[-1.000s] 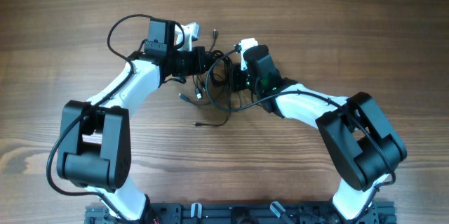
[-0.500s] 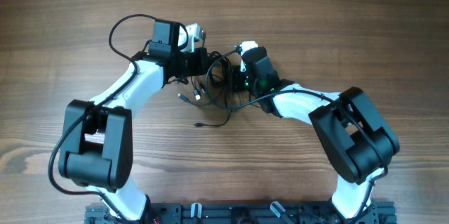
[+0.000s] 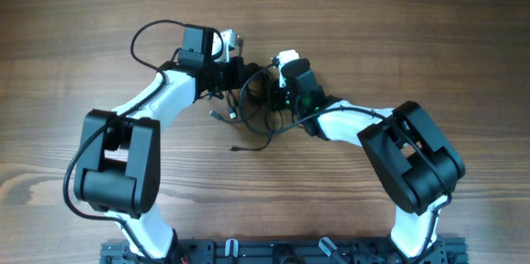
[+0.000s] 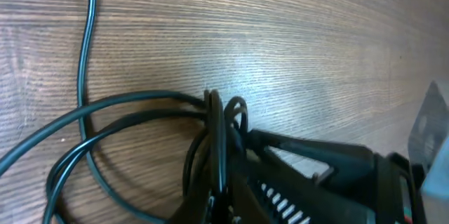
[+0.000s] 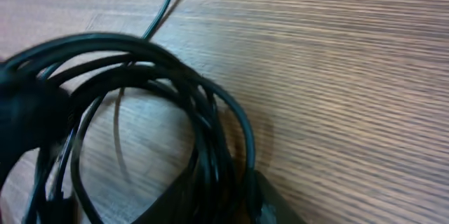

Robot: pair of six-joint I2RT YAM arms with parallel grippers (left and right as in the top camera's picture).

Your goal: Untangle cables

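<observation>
The cables [image 3: 252,105] are thin black cords in a tangled bunch at the table's middle, between my two grippers. Three plug ends lie loose on the near side [image 3: 218,116] [image 3: 235,146]. My left gripper [image 3: 242,78] is shut on a few strands of the bunch; the left wrist view shows them running up between its jaws [image 4: 218,199]. My right gripper [image 3: 270,92] is shut on a thick coil of cords [image 5: 210,175], which loops out to its left. The two grippers are very close together, and the right gripper's black body [image 4: 316,171] shows in the left wrist view.
Bare wooden table [image 3: 414,32] lies all around the arms. A thicker black arm cable [image 3: 145,36] loops out behind the left wrist. A black rail [image 3: 273,252] runs along the near edge at the arm bases.
The left wrist has shifted a little right and the right wrist a little left, but the gripper tips are about as close as before. Both grips are unchanged.
</observation>
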